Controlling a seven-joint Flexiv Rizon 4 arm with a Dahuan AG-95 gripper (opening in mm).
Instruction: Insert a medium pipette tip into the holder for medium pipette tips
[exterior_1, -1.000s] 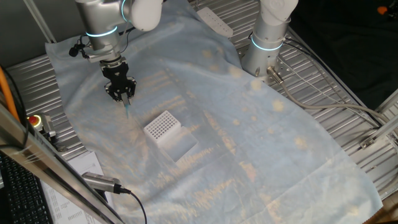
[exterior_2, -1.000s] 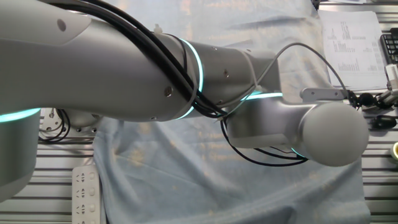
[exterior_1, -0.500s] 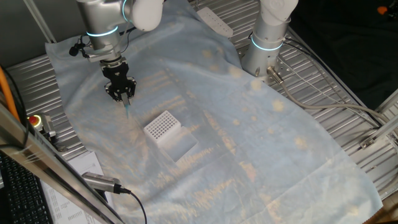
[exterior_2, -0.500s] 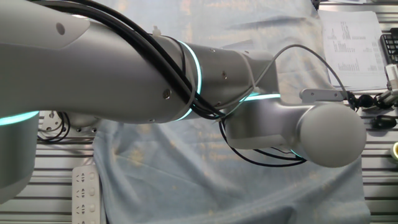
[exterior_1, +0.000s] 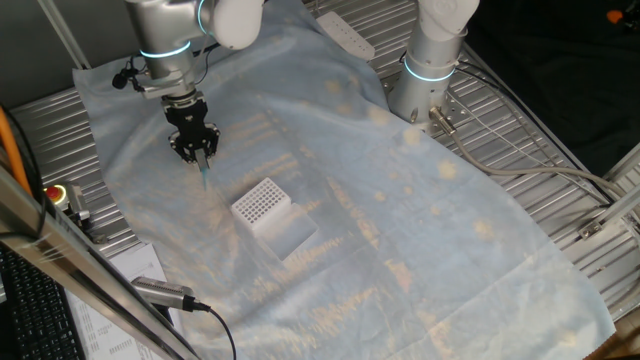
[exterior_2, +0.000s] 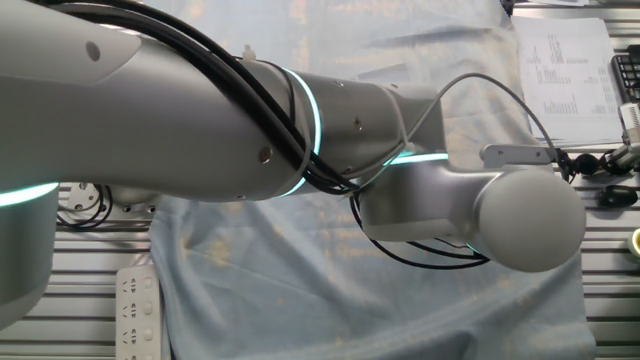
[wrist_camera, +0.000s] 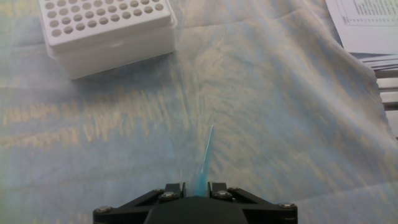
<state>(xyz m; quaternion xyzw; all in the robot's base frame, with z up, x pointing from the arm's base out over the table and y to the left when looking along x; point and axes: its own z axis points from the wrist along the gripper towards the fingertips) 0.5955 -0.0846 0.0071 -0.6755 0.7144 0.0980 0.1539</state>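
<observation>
My gripper (exterior_1: 196, 148) hangs above the pale blue cloth, up and left of the holder for medium pipette tips (exterior_1: 262, 205). It is shut on the medium pipette tip (exterior_1: 203, 174), a thin teal sliver pointing down from the fingers. In the hand view the tip (wrist_camera: 204, 160) sticks out from between the two black fingers (wrist_camera: 170, 190), with the gripper (wrist_camera: 194, 190) low in frame and the white holder (wrist_camera: 102, 28) with its grid of holes at the upper left. The other fixed view shows only the arm; gripper, tip and holder are hidden.
The arm's own base (exterior_1: 428, 60) stands at the back right. A white power strip (exterior_1: 345, 33) lies at the back edge of the cloth. Papers (wrist_camera: 367, 28) lie at the cloth's right edge in the hand view. A cable and small silver camera are at the front left.
The arm has shifted very slightly; the gripper stays shut on the tip at nearly the same spot above the cloth.
</observation>
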